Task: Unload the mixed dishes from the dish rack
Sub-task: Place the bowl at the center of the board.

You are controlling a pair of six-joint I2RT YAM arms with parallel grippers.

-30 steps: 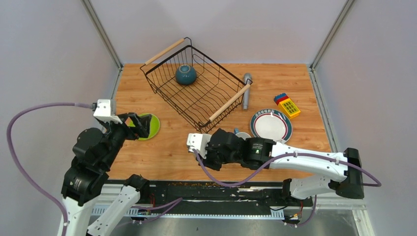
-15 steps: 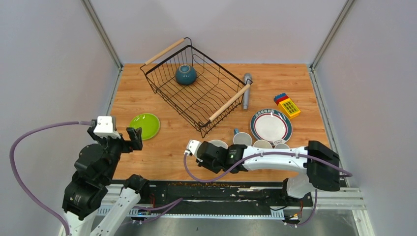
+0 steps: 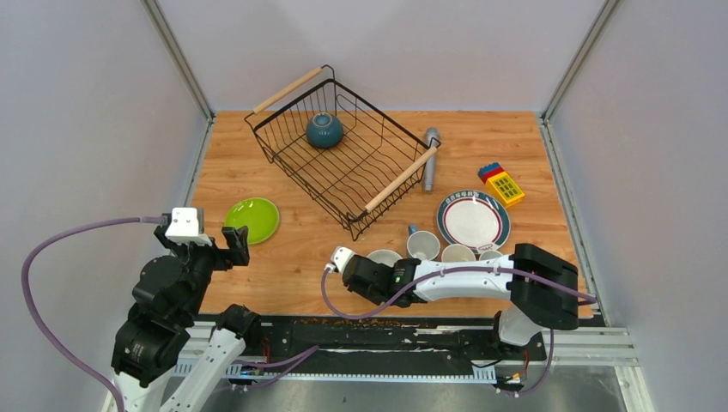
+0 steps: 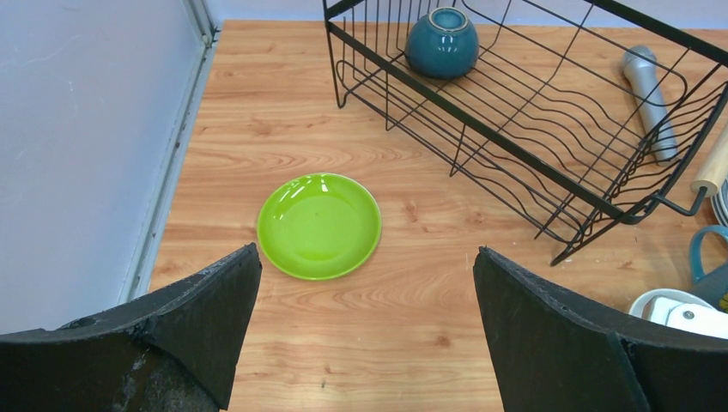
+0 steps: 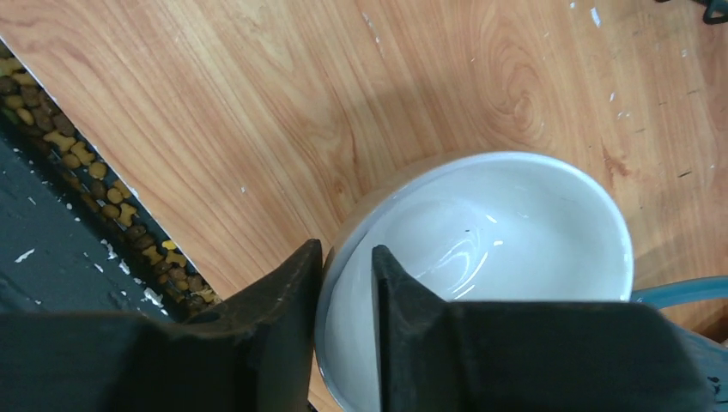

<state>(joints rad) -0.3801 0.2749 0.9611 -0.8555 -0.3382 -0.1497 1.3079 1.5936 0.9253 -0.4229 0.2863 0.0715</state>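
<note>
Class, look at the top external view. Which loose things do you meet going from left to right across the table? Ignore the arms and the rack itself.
lime-green plate → teal bowl → grey cylinder → white plate with patterned rim

Table (image 3: 300, 236) lies open between lime-green plate (image 3: 252, 221) and dish rack (image 3: 401, 179); mugs (image 3: 423, 245) crowd near-right.
</note>
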